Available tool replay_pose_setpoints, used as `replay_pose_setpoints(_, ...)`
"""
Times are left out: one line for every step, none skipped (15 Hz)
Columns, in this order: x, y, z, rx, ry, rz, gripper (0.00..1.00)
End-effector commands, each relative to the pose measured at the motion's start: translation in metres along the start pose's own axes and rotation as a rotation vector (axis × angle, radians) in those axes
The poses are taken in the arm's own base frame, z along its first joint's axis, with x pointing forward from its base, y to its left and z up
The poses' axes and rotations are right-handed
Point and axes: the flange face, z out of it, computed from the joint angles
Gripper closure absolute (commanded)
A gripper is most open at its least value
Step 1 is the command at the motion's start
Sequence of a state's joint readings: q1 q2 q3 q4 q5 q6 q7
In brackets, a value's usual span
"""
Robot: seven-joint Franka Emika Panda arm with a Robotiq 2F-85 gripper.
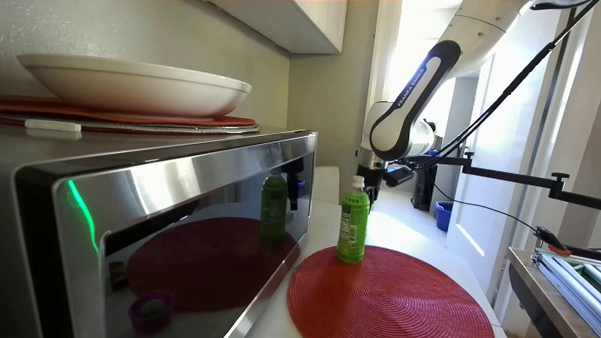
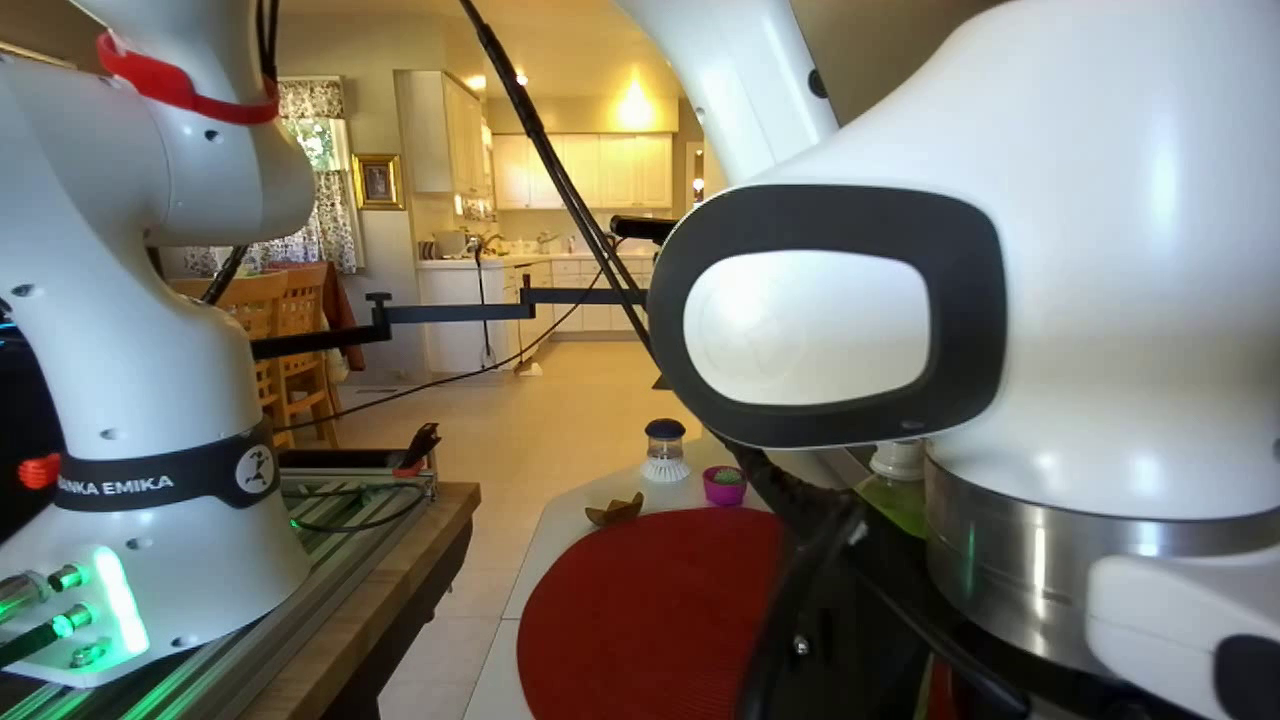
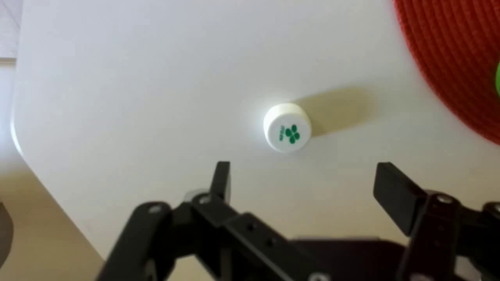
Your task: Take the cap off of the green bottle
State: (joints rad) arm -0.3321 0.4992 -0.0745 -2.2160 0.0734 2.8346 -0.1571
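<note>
The green bottle [image 1: 354,225] stands upright on the red round mat, near its edge. Its top is white and looks like a bare neck, though it is small in the view. In an exterior view the arm partly hides the bottle [image 2: 895,500]. A white cap [image 3: 289,130] with a green clover print lies print-up on the white table, off the mat. A green sliver of the bottle [image 3: 498,80] shows at the wrist view's right edge. My gripper [image 3: 304,171] is open and empty above the table, apart from the cap. It also shows behind the bottle in an exterior view [image 1: 373,193].
A microwave [image 1: 188,188] with a white bowl [image 1: 141,84] on top stands beside the red mat [image 1: 389,291]. A purple pot [image 2: 725,487], a brush [image 2: 664,450] and a small brown piece [image 2: 614,511] stand on the white table [image 3: 136,97]. Its edge shows in the wrist view.
</note>
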Motion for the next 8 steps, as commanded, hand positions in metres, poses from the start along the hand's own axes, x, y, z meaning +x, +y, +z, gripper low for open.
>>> replay_pose_setpoints(0.007,-0.002,-0.023,-0.063,0.004,-0.038,0.00)
replay_pose_setpoints(0.010,-0.003,-0.030,-0.071,0.011,-0.047,0.00)
replay_pose_setpoints(0.013,-0.004,-0.039,-0.087,0.015,-0.058,0.00)
replay_pose_setpoints(0.015,-0.005,-0.046,-0.100,0.014,-0.067,0.00)
replay_pose_setpoints(0.018,-0.007,-0.055,-0.109,0.014,-0.074,0.00)
replay_pose_setpoints(0.020,-0.008,-0.063,-0.116,0.008,-0.082,0.00)
replay_pose_setpoints(0.021,-0.010,-0.071,-0.126,0.008,-0.088,0.00)
replay_pose_setpoints(0.023,-0.011,-0.080,-0.133,-0.001,-0.090,0.00)
